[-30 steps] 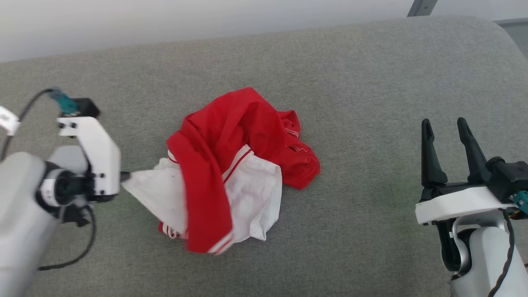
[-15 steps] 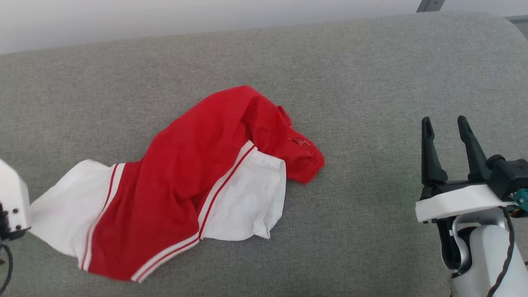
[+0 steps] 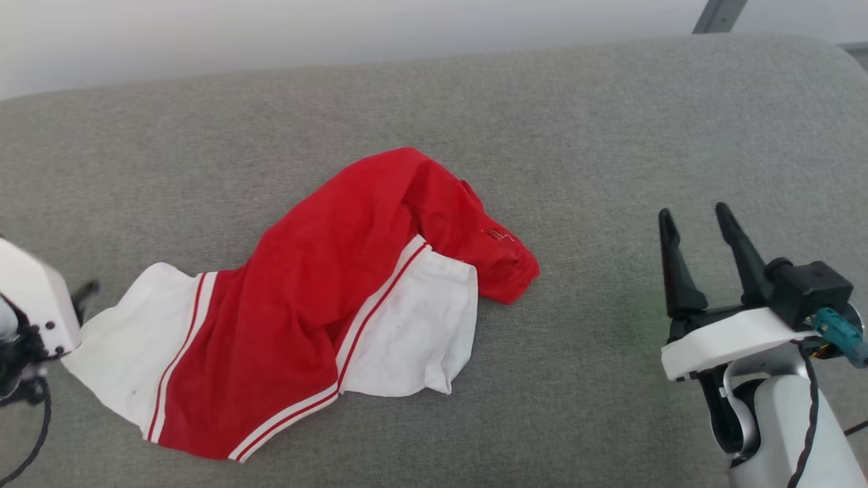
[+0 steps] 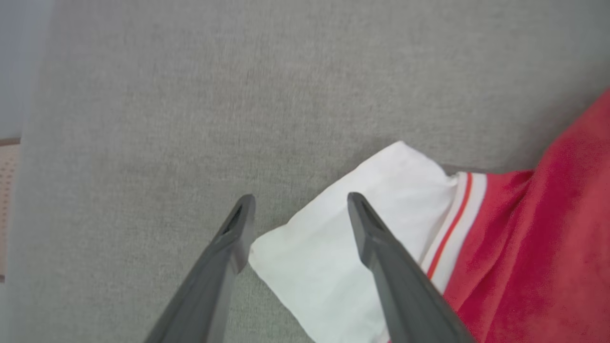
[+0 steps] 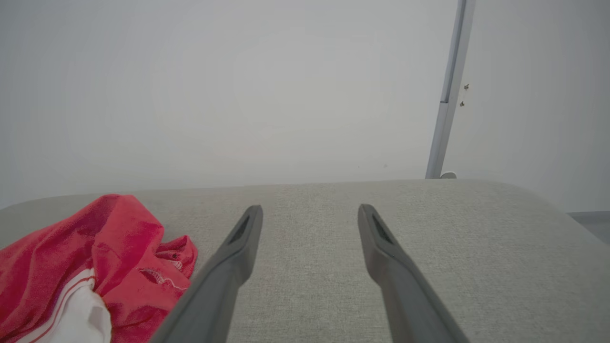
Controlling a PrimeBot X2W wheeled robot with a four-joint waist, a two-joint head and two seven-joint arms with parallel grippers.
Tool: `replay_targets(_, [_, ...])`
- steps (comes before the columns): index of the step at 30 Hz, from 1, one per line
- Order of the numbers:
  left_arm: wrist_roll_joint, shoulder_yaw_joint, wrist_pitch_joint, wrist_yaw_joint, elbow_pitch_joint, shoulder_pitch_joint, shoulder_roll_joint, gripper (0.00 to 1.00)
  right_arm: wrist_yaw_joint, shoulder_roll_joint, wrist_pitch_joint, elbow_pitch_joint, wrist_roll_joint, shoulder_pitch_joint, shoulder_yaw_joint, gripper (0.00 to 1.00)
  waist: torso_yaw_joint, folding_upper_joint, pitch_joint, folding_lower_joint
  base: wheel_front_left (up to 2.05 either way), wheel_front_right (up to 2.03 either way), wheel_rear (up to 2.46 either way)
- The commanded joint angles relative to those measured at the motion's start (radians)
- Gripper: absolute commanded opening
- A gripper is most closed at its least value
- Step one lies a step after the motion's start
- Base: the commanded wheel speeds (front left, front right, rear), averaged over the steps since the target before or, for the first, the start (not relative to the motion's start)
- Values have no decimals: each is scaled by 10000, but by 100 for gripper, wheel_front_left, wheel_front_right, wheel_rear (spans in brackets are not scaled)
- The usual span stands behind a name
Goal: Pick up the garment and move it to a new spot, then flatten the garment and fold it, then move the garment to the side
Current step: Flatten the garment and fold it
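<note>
the garment lay rumpled on the grey fabric surface; the left pincer stood open astride its white sleeve corner, gripping nothing. the right pincer hovered open and empty, well apart.

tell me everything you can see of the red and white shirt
The garment is a soft red cloth T-shirt with white sleeves and red-and-white stripe trim. It lies rumpled and half spread on the grey padded surface, one white sleeve stretched toward the left gripper, whose open jaws straddle the sleeve's corner without clamping it. The far red end is bunched.
</note>
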State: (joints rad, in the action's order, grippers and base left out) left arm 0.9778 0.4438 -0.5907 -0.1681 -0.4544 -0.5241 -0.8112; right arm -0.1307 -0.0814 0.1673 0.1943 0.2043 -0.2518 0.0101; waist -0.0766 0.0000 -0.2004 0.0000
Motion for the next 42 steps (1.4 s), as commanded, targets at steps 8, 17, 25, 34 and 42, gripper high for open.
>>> replay_targets(8, [-500,-586,3041,24,1968,1147,320,100,0,-409,-984,-142,602,364,-1224,100,659,0,369,0,0,0,0])
replay_targets(17, [-1223,-885,5969,-324,3391,2589,899,100,0,-1123,-2836,-314,1728,365,-3232,100,1438,0,509,0,0,0,0])
replay_targets(25, [-1616,-811,7557,-429,3725,3252,1528,100,0,-1671,-4742,-177,2373,11,-4191,100,2179,0,428,0,0,0,0])
replay_targets(34, [-2065,-937,8495,-193,3705,3685,2474,100,1,-2025,-7010,454,2232,-619,-4722,100,3014,0,268,0,0,0,0])
replay_targets(42, [-2803,-1851,8570,292,3760,3989,3491,100,0,-2007,-8233,1909,1981,-1428,-5710,100,3395,0,143,0,0,0,0])
